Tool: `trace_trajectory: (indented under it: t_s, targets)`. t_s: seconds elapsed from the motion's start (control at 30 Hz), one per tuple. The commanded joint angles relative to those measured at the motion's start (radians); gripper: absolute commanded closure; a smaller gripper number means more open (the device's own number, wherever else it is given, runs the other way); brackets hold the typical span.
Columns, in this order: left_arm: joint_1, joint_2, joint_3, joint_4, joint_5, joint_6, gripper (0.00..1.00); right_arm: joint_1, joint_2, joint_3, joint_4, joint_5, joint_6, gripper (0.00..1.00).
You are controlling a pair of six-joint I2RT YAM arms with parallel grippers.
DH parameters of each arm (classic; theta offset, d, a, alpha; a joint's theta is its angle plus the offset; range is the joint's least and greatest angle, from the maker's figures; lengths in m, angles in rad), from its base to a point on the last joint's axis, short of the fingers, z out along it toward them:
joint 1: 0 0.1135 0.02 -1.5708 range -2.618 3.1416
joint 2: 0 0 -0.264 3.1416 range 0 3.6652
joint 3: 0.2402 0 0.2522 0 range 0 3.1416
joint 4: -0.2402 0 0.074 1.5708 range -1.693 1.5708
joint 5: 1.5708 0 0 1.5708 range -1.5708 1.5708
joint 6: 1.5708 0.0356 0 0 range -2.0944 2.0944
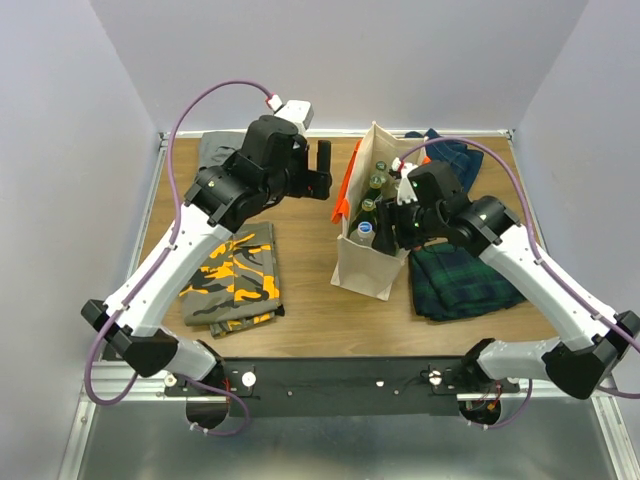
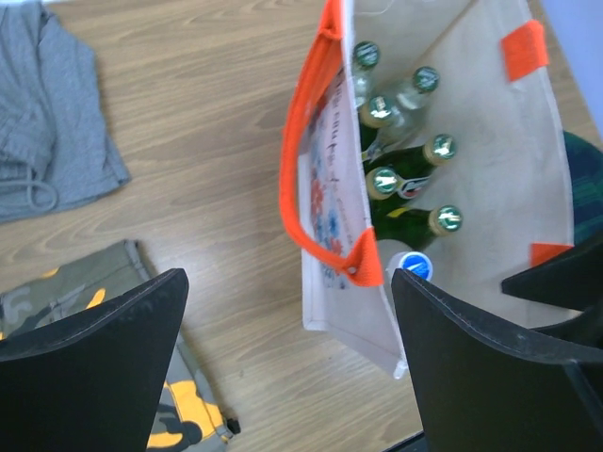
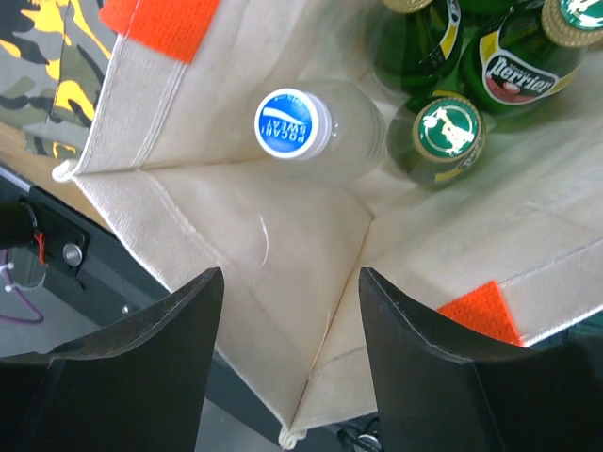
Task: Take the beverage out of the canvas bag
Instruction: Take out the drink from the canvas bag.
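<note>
Hovering with right jaws parted, empty, over the orange-handled cream canvas bag (image 3: 226, 221); blue-capped clear plastic bottle (image 3: 294, 122) just ahead inside; left jaws wide open.

The canvas bag (image 1: 368, 268), cream with bright orange handles (image 2: 303, 160), is seen standing upright with its mouth open. Several green glass bottles (image 2: 383, 180) are held upright inside, and a clear bottle (image 3: 311, 127) with a blue-and-white cap is lodged in the bag's corner beside them.
</note>
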State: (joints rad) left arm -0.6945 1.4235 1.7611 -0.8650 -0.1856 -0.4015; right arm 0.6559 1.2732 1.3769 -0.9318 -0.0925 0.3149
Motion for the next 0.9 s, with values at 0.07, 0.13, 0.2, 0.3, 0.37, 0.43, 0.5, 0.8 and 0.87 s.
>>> trace_trajectory:
  t_s: [0.07,0.13,0.2,0.3,0.37,0.43,0.5,0.8,0.87]
  targets:
    - [-0.062,0.096,0.164,-0.069,0.089,0.07,0.01,0.03,-0.012,-0.025,-0.061,0.011,0.021,0.32]
    - [-0.08,0.123,0.213,-0.086,0.09,0.078,0.01,0.036,-0.027,-0.038,-0.055,0.011,0.029,0.31]
    - [-0.111,0.156,0.236,-0.101,0.087,0.086,0.01,0.04,-0.035,-0.055,-0.048,0.007,0.039,0.31]
    - [-0.132,0.196,0.265,-0.111,0.084,0.086,0.01,0.044,-0.047,-0.078,-0.044,0.01,0.049,0.31]
    - [-0.149,0.213,0.276,-0.111,0.086,0.084,0.01,0.047,-0.061,-0.088,-0.038,0.014,0.055,0.31]
    - [-0.161,0.222,0.279,-0.111,0.089,0.082,0.01,0.048,-0.07,-0.09,-0.039,0.03,0.064,0.31]
    - [-0.168,0.23,0.279,-0.112,0.1,0.082,0.01,0.048,-0.09,-0.088,-0.032,0.046,0.073,0.31]
    - [-0.218,0.235,0.265,-0.074,0.176,0.132,0.01,0.05,-0.141,-0.095,0.007,0.088,0.112,0.3]
    - [-0.22,0.224,0.23,-0.04,0.225,0.136,0.01,0.05,-0.141,-0.099,0.007,0.088,0.113,0.3]
